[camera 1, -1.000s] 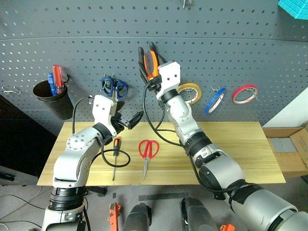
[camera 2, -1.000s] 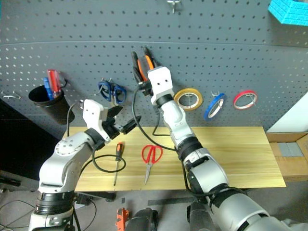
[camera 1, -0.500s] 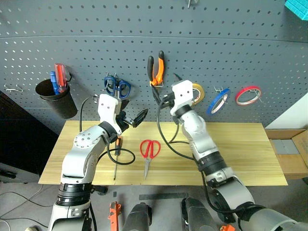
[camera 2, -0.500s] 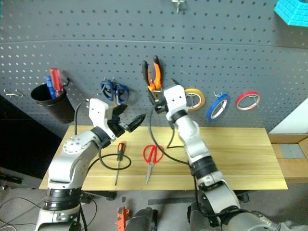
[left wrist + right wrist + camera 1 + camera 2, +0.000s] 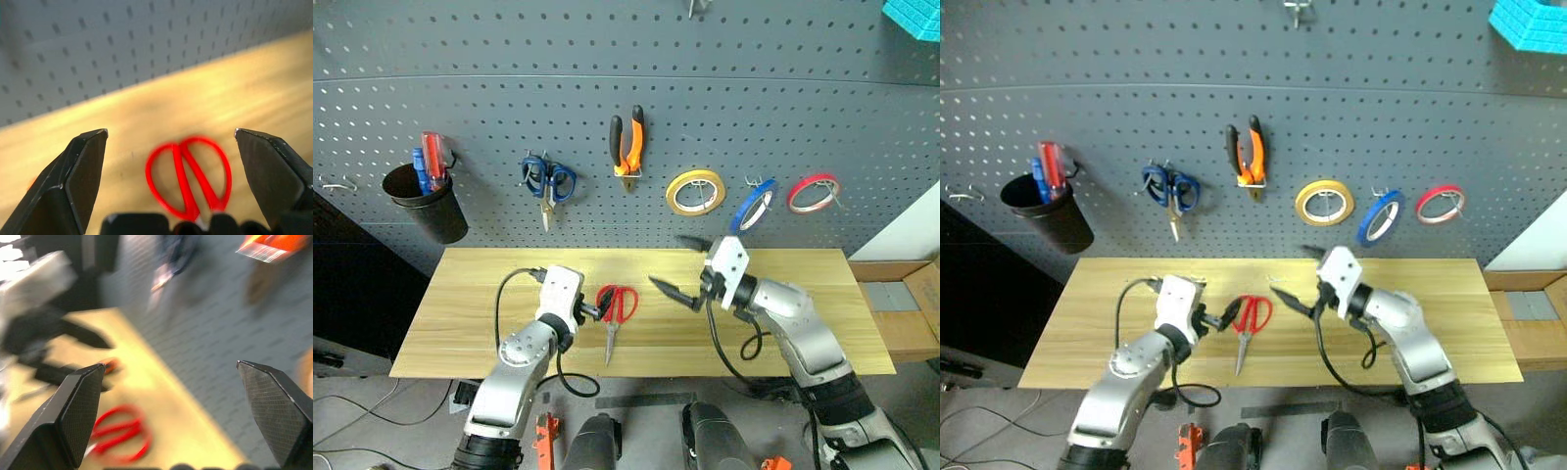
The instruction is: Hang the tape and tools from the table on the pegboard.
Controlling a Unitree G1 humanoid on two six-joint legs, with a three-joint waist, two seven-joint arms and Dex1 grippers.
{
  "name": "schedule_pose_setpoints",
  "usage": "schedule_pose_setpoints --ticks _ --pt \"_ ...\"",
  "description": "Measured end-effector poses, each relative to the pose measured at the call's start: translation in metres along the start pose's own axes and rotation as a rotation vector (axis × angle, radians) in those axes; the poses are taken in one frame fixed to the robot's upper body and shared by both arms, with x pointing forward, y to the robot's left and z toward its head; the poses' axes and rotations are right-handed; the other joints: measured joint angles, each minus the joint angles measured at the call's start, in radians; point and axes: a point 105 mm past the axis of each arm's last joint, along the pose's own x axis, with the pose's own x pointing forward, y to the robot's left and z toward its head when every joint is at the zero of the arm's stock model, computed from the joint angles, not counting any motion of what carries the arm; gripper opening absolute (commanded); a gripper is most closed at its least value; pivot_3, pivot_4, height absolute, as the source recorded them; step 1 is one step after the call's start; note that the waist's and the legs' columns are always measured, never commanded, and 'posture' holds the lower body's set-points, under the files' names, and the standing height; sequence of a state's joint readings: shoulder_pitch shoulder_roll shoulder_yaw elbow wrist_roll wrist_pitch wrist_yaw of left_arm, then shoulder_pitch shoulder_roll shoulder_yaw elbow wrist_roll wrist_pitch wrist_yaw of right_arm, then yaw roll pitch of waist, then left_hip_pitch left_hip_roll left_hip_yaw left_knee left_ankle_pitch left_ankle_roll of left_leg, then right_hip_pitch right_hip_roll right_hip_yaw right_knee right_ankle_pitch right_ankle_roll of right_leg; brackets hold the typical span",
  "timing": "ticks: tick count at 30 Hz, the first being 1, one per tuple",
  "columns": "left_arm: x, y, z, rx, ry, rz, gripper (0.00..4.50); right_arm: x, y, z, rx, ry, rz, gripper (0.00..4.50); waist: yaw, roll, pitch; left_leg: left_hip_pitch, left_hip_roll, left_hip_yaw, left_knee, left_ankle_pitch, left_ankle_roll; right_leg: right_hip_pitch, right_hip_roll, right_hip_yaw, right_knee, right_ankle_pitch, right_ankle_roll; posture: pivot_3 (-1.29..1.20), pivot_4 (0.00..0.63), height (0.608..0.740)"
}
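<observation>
**A:** Where do the task's things sit, taking the red-handled scissors (image 5: 615, 311) as the landmark?

**B:** Those scissors lie flat on the light wood-grain desk (image 5: 822, 333), handles toward the dark grey pegboard (image 5: 783, 108), blades pointing at the desk's near edge. Up on the pegboard behind them, the pliers with orange-and-black handles (image 5: 626, 143) hang from a hook, handles up. Further to the right of the scissors, on the board, hangs the thin blue tape roll (image 5: 750, 206), between a yellow tape roll (image 5: 695, 191) and a red tape roll (image 5: 812, 192).

**A:** And the grippers?

**B:** The left gripper (image 5: 591, 313) is low over the desk just left of the scissors' handles, its black fingers spread wide and empty; in the left wrist view the red loops lie between the two fingertips (image 5: 80, 166). The right gripper (image 5: 682, 266) hovers to the right of the scissors, above the desk, spread wide too, holding nothing.

**A:** Anything else on the board?

**B:** Blue-handled scissors (image 5: 546, 181) hang up and left of the red ones, and a black cup (image 5: 429, 206) further left.
</observation>
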State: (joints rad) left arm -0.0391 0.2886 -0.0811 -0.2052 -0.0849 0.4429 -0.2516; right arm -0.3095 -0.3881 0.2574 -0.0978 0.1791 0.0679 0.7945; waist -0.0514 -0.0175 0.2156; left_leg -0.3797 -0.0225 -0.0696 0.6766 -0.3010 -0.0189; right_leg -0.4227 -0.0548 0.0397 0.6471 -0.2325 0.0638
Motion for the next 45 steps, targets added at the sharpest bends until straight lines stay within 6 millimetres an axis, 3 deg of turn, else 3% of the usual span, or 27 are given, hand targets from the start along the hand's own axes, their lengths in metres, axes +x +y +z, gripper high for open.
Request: schedule_pose_setpoints --ticks 6,18,35,38,45 --pt "-0.003 -0.016 -0.04 -0.035 0.132 0.011 4.5 -0.009 0.019 -0.03 0.02 0.073 0.147 4.47 -0.01 0.0 0.001 0.004 0.0 0.0 0.0 0.0 0.0 0.003 0.0 0.001 0.0 0.0 0.0 -0.1 0.219 0.74" --pt "-0.012 -0.019 -0.089 -0.08 0.346 0.055 4.5 -0.02 0.024 -0.059 0.057 0.155 0.25 4.47 -0.008 0.0 0.002 0.004 0.0 0.0 0.0 0.0 0.0 0.003 0.0 0.0 0.0 0.0 0.0 -0.09 0.241 0.74" --pt "0.009 -0.043 -0.081 -0.064 0.362 -0.079 4.5 -0.022 0.03 -0.061 0.069 0.163 0.279 4.47 -0.008 0.001 0.003 0.004 0.0 0.0 0.0 0.0 0.0 0.003 0.0 0.0 0.0 0.0 0.0 -0.11 0.244 0.74" --pt "0.009 -0.041 -0.082 -0.071 0.373 -0.071 3.84 -0.021 0.03 -0.06 0.071 0.158 0.269 4.5 -0.009 0.001 0.003 0.004 0.0 0.0 0.0 0.0 0.0 0.003 0.0 0.001 0.0 0.0 0.0 -0.11 0.241 0.74" --pt "0.008 -0.036 -0.083 -0.1 0.383 -0.048 1.36 -0.02 0.03 -0.06 0.071 0.157 0.268 4.5 -0.008 0.001 0.003 0.004 0.0 0.0 0.0 0.0 0.0 0.004 0.0 0.001 0.0 0.0 0.0 -0.11 0.243 0.74"
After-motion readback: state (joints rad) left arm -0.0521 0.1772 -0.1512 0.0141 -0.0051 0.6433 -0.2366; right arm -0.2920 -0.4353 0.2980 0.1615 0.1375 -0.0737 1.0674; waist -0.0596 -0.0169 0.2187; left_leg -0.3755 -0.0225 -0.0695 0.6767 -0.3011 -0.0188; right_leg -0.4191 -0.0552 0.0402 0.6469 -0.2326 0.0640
